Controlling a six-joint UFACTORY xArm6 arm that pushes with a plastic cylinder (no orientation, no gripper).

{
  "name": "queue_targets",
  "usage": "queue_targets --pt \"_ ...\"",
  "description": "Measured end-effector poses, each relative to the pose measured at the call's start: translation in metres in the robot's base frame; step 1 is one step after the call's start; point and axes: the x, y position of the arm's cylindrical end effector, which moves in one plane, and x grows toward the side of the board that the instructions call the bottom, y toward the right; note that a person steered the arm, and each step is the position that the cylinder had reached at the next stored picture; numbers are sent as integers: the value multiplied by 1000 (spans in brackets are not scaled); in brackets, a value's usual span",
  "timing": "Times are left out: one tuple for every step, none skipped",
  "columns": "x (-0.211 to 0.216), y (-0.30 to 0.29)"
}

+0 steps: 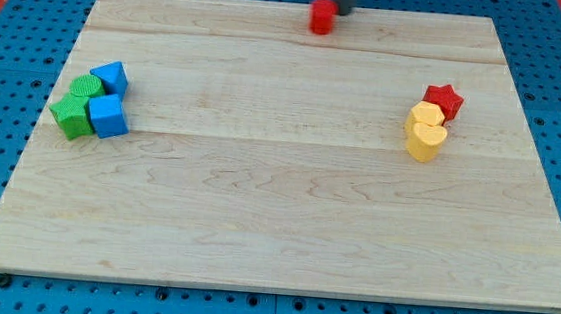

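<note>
Up at the view's top edge, the tip (343,12) of the rod, which has no pincer to open or close, sits just to the right of the red block (322,17), apparently touching it. Other blocks lie well apart on the wooden board (277,207).

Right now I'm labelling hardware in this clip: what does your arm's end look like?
Only a short stretch of my dark rod shows at the view's top edge. My tip sits just right of the red block. No cables or markings visible.
</note>
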Motion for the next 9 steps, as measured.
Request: queue_targets --pt "14 -63" --pt "63 -50" --pt "111 11" --pt "172 75" --pt "186 95" --pt "198 51" --pt "244 88" --pt "244 110" --pt "249 85"
